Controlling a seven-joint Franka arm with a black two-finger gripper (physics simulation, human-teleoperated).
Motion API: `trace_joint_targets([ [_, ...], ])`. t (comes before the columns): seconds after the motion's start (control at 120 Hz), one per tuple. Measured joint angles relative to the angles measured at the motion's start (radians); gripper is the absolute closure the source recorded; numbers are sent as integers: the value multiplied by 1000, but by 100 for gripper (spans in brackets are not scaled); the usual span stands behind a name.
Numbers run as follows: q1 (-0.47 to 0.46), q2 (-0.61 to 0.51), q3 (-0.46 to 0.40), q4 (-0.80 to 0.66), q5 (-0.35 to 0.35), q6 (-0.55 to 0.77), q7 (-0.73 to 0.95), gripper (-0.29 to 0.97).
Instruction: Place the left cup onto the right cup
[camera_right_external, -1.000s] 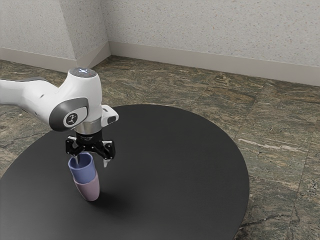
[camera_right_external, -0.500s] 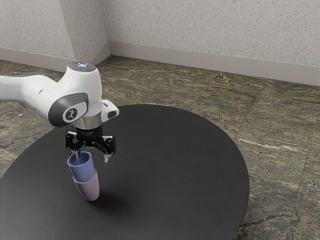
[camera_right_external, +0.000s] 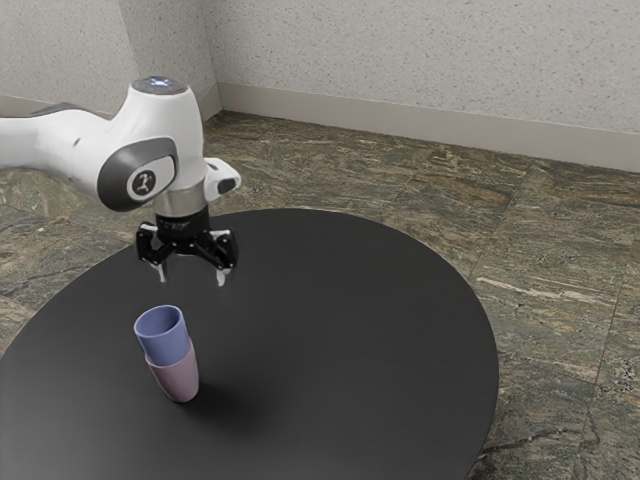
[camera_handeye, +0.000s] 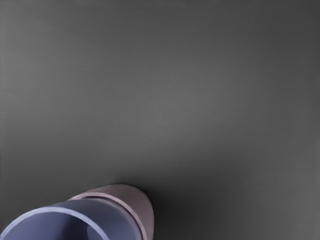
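A blue cup (camera_right_external: 162, 334) sits nested in the mouth of a pink cup (camera_right_external: 176, 377) on the black round table (camera_right_external: 330, 330), toward the exterior view's left. The stack leans slightly. My gripper (camera_right_external: 188, 272) hangs open above the stack and clear of it, with nothing between its fingers. In the wrist view the blue cup's rim (camera_handeye: 65, 222) lies just under my hand, and the pink cup (camera_handeye: 131, 202) shows behind it.
The table's edge curves round at the exterior view's right, over a marbled stone floor (camera_right_external: 560, 260). A speckled wall with a pale baseboard (camera_right_external: 420, 120) runs behind.
My gripper has risen straight up from around the blue cup's rim. The blue cup stays nested in the pink cup, and neither has moved.
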Motion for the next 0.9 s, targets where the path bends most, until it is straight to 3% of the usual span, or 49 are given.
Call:
trace_joint_targets([
  [0.5,-8,164,61,482,-10,-265,112,0],
  [0.9,-61,176,136,682,31,-448,279,0],
])
